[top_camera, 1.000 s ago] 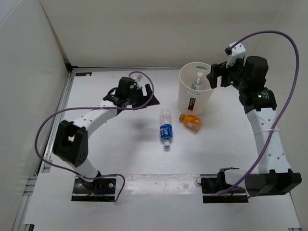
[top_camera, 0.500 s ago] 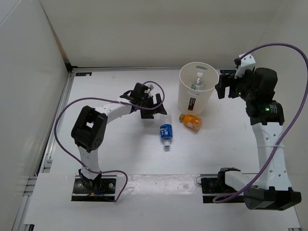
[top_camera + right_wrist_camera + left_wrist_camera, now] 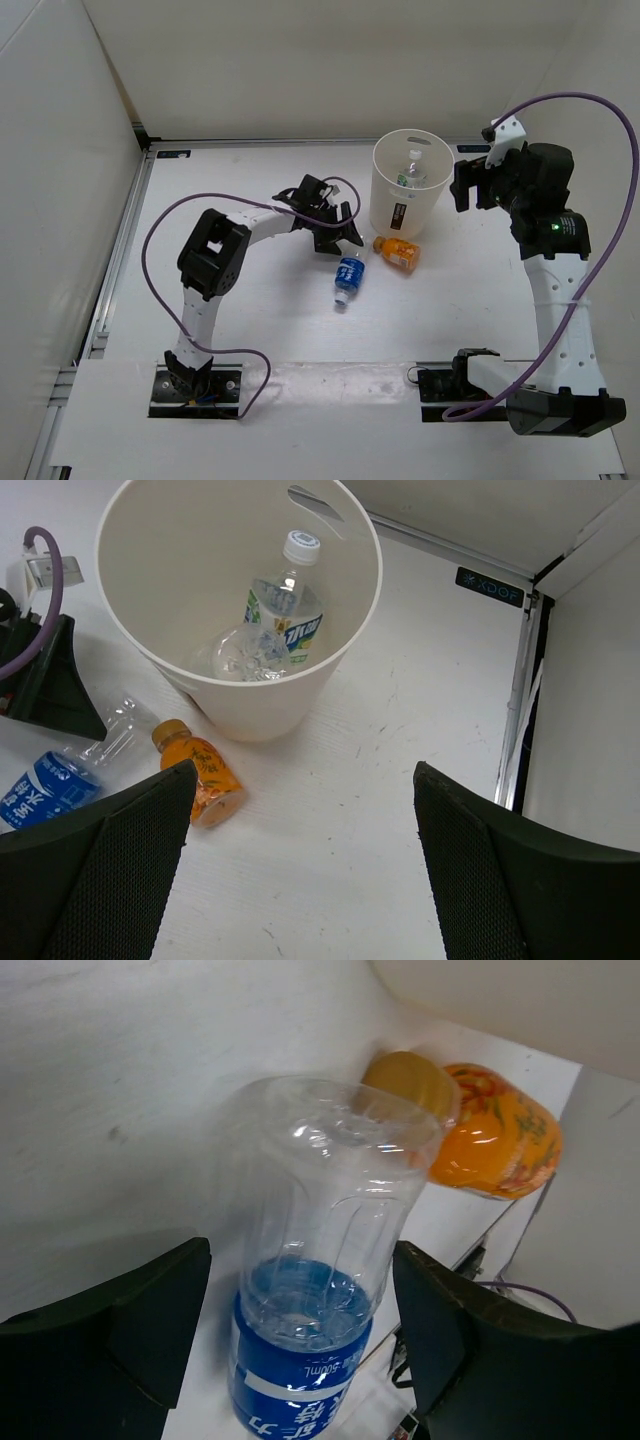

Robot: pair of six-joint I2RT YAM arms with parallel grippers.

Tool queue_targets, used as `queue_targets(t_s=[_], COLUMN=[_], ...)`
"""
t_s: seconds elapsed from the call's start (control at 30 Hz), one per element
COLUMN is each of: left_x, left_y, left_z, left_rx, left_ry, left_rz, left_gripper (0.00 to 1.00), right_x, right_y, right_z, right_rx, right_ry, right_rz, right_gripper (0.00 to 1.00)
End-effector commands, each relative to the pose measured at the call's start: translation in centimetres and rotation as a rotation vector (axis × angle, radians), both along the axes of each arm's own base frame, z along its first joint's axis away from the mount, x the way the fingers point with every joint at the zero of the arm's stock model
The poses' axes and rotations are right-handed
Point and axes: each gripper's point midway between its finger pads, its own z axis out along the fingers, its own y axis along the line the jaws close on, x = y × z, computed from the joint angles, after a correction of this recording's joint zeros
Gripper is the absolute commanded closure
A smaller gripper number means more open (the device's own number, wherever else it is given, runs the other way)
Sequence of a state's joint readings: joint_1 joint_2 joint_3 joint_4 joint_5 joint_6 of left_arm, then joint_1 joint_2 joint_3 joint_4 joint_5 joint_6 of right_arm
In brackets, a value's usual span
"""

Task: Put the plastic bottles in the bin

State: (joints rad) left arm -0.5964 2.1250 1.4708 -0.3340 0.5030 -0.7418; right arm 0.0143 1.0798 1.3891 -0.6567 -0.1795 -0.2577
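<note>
A clear bottle with a blue label (image 3: pixel 348 276) lies on the table. My left gripper (image 3: pixel 340 243) is open, its jaws on either side of the bottle's clear bottom end; in the left wrist view the bottle (image 3: pixel 310 1290) sits between the fingers of that gripper (image 3: pixel 300 1252). A small orange bottle (image 3: pixel 397 252) lies just right of it, at the foot of the white bin (image 3: pixel 408 205). The bin holds a capped bottle (image 3: pixel 287 595) and a crushed clear one (image 3: pixel 238 655). My right gripper (image 3: pixel 466 186) is open and empty, raised right of the bin.
White walls close the back and left. A metal rail (image 3: pixel 518 715) runs along the table's right edge. The orange bottle (image 3: pixel 200 770) and blue-label bottle (image 3: pixel 50 785) also show in the right wrist view, left of the right gripper (image 3: pixel 302 772).
My left gripper has reached right to the blue-label bottle, which has shifted and tilted slightly. My right gripper has drawn back to the right from over the bin.
</note>
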Motion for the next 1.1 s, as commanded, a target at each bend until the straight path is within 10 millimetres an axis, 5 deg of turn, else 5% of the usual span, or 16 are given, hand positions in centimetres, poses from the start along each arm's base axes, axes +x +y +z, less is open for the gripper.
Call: queue_targets(t_s=[0.0,0.47,0.77,0.9,1.07], left_x=[0.6,-0.1,-0.1,2.3,5.8], left_y=[-1.2,-0.8,3.8,6.0,7.1], left_z=[1.8,3.1,4.6,8.4,16.8], left_rx=[-0.052,-0.069,-0.029,-0.027,-0.027], left_ry=[0.004,-0.012,-0.025,-0.134,-0.349], left_rz=[-0.028,-0.072,-0.038,0.024,0.085], left_gripper=[0.18,0.47,0.71,0.81,0.95], right_x=[0.1,0.0,0.7,0.8,0.6], right_y=[-0.8,-0.7,-0.5,-0.3,-0.6], right_z=[0.3,-1.4,-2.0,-2.5,-3.3], right_rx=[-0.051,0.007,0.042,0.063,0.084], right_ry=[-0.023,0.029,0.040,0.055,0.079], right_rz=[-0.017,-0.054,-0.063,-0.071,-0.105], right_gripper=[0.10,0.10,0.10,0.10,0.10])
